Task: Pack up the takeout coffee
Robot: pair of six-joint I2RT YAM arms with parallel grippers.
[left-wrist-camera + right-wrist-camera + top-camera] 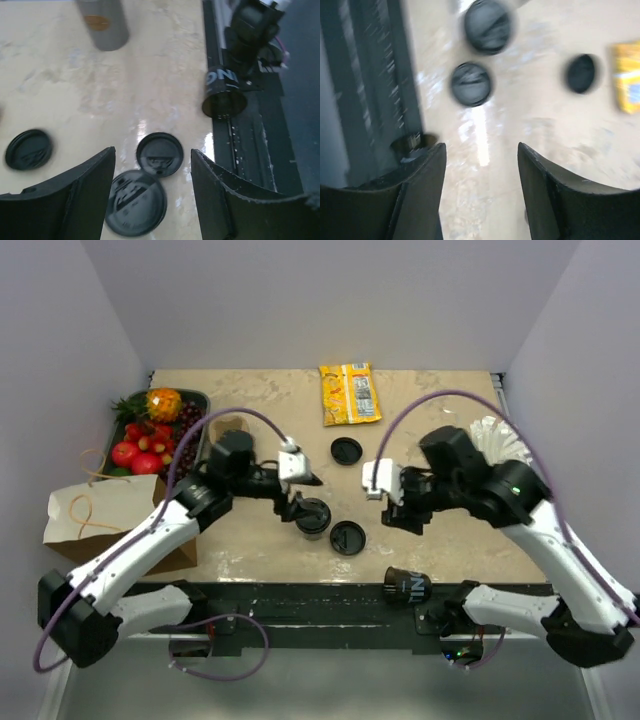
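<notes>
Left gripper [298, 506]: fingers spread wide, nothing between them, hanging well above the upright grey paper takeout cup [312, 516] near the middle of the beige table [250, 390]; right gripper [404, 516]: fingers also apart and empty, to the right of that cup and clear of it. Risks, as judged: (1) the upright cup stands free and looks light; an open finger coming down off-centre could clip its rim and tip it; (2) the round black plastic lid [135, 202] seems to sit on top of it, but whether it is pressed home cannot be told; a squeeze on the wall could pop it off; (3) a second, black cup lying on its side [407, 585] rests at the near table edge by the dark rail, mouth open; a brush from either arm could roll it off; (4) the crumpled brown paper bag [110, 520] lies flat at the left edge, mouth state not visible; a cup pushed at it would likely shove it, not enter. Appearance: both cups are tapered, the upright one grey, the tipped one matte black with white lettering; two loose black lids lie flat, the nearer loose lid [347, 537] just beside the upright cup, the farther loose lid [347, 451] well behind it; right wrist view blurred, showing dark discs, the tipped cup and the yellow packet.
</notes>
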